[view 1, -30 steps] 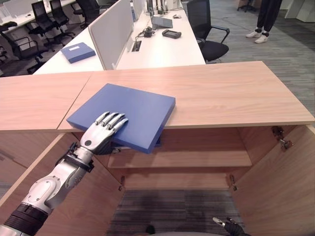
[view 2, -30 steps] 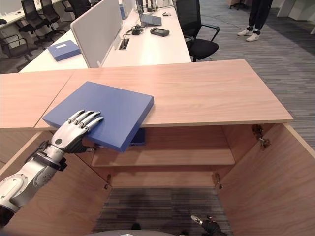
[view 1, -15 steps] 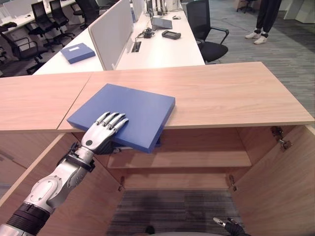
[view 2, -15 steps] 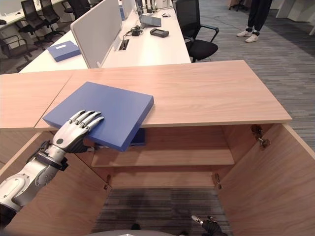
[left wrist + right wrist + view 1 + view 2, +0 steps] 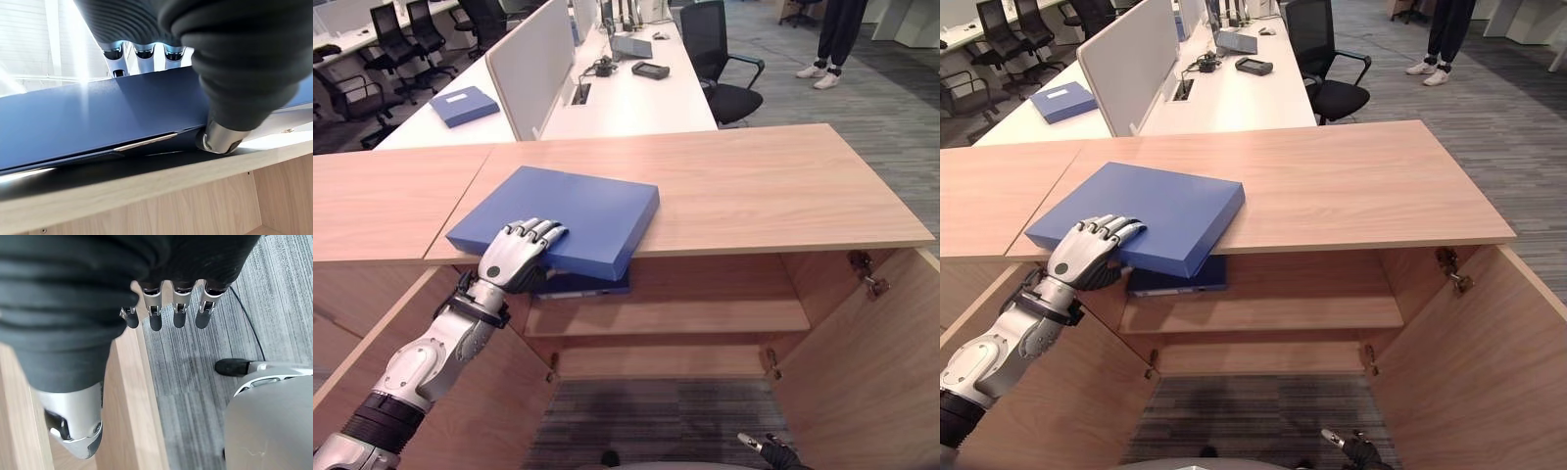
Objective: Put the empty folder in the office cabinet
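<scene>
A large blue folder (image 5: 573, 211) lies flat on the wooden cabinet top (image 5: 764, 186), its near corner jutting past the front edge. My left hand (image 5: 514, 257) grips that corner: fingers (image 5: 142, 51) curl over the cover, and the thumb (image 5: 222, 139) presses from beneath. Below, inside the open cabinet, a second blue folder (image 5: 582, 284) rests on the upper shelf (image 5: 705, 318). My right hand (image 5: 166, 308) hangs low by the cabinet's right door, fingers relaxed and holding nothing.
Both cabinet doors stand wide open, right door (image 5: 871, 382) and left door (image 5: 480, 392). Behind the cabinet runs a white desk with a divider panel (image 5: 533, 59), another blue folder (image 5: 462, 103) and a black chair (image 5: 724, 59). A person's legs (image 5: 832, 39) stand at the far right.
My left hand has stayed at the folder's near corner and its fingers have curled over the edge. The folder's near edge has risen slightly, and the shelf folder beneath shows more.
</scene>
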Controlling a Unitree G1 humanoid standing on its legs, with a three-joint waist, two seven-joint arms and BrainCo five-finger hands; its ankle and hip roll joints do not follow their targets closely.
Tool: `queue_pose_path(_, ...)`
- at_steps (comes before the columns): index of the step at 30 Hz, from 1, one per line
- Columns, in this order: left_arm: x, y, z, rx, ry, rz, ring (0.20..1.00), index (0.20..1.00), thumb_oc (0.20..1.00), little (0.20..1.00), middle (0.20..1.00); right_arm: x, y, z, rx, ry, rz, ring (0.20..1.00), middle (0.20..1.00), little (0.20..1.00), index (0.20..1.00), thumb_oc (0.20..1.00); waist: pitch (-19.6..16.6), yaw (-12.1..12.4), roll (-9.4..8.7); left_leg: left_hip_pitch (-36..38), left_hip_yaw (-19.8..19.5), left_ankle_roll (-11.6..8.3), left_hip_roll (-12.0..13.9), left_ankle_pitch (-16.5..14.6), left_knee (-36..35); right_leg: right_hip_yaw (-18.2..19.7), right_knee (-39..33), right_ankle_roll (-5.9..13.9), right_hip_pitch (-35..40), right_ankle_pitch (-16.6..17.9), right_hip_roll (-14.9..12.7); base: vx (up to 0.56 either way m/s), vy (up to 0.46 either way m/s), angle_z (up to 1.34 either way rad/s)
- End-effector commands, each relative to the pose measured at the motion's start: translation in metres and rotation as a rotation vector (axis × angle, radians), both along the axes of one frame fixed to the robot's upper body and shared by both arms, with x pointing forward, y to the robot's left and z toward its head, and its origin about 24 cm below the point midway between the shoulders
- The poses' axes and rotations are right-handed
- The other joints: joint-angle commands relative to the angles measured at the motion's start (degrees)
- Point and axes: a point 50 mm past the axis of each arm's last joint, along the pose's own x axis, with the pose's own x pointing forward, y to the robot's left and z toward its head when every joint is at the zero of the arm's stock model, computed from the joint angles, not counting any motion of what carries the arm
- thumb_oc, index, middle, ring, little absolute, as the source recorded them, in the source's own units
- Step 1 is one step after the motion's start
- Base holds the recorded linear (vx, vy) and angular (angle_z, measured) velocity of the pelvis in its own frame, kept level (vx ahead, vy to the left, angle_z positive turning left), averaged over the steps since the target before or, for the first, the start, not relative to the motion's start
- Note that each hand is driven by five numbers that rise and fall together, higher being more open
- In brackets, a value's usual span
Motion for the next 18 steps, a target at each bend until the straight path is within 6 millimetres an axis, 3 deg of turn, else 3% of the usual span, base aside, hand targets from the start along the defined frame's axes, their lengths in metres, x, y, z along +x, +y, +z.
queue_pose_path(1, 0.013, 0.003, 0.015, 0.008, -0.043, 0.025, 0.200, 0.200, 0.200, 0.200, 0.200, 0.029, 0.004, 0.005, 0.016, -0.073, -0.044, 1.000, 1.000, 1.000, 1.000, 1.000, 2.9, -0.5, -0.74, 3.5, 0.3, -3.97, 4.3, -6.2, 0.7, -0.3, 0.8, 4.86, 1.7, -3.4, -2.7, 0.00, 0.000, 0.00)
queue_pose_path(8, 0.011, 0.005, 0.018, -0.001, -0.057, 0.033, 0.200, 0.200, 0.200, 0.200, 0.200, 0.028, 0.004, 0.004, 0.017, -0.069, -0.052, 1.000, 1.000, 1.000, 1.000, 1.000, 2.7, -0.3, -0.75, 3.5, 0.3, -3.95, 4.4, -6.2, 0.7, -0.4, 0.8, 4.83, 1.8, -3.5, -2.7, 0.00, 0.000, 0.00)
queue_pose_path(9, 0.010, 0.007, 0.026, -0.010, -0.085, 0.034, 0.200, 0.200, 0.200, 0.200, 0.200, 0.027, 0.004, 0.004, 0.019, -0.066, -0.055, 1.000, 1.000, 1.000, 1.000, 1.000, 2.6, -0.2, -0.76, 3.6, 0.3, -3.99, 4.4, -6.2, 0.7, -0.5, 0.8, 4.85, 2.0, -3.6, -2.7, 0.00, 0.000, 0.00)
queue_pose_path(10, 0.011, 0.014, 0.048, -0.078, -0.181, 0.059, 0.200, 0.200, 0.200, 0.200, 0.200, 0.026, 0.006, 0.003, 0.023, -0.063, -0.055, 1.000, 1.000, 1.000, 1.000, 1.000, 2.3, 0.0, -0.80, 3.7, 0.3, -4.07, 4.3, -6.3, 0.7, -0.5, 0.8, 4.80, 2.1, -3.6, -2.8, 0.00, 0.000, 0.00)
queue_pose_path(17, 0.011, 0.026, 0.077, -0.234, -0.320, 0.099, 0.200, 0.200, 0.200, 0.200, 0.200, 0.029, 0.009, 0.003, 0.033, -0.073, -0.052, 1.000, 1.000, 1.000, 1.000, 1.000, 2.2, 0.0, -0.87, 3.8, 0.3, -4.14, 4.3, -6.2, 0.7, -0.6, 0.7, 4.70, 2.5, -3.7, -2.9, 0.00, 0.000, 0.00)
queue_pose_path(18, 0.010, 0.031, 0.089, -0.311, -0.378, 0.107, 0.200, 0.200, 0.200, 0.200, 0.200, 0.031, 0.011, 0.003, 0.039, -0.081, -0.052, 1.000, 1.000, 1.000, 1.000, 1.000, 2.0, 0.2, -0.88, 3.8, 0.2, -4.18, 4.2, -6.2, 0.7, -0.7, 0.7, 4.66, 2.5, -3.6, -2.9, 0.00, 0.000, 0.00)
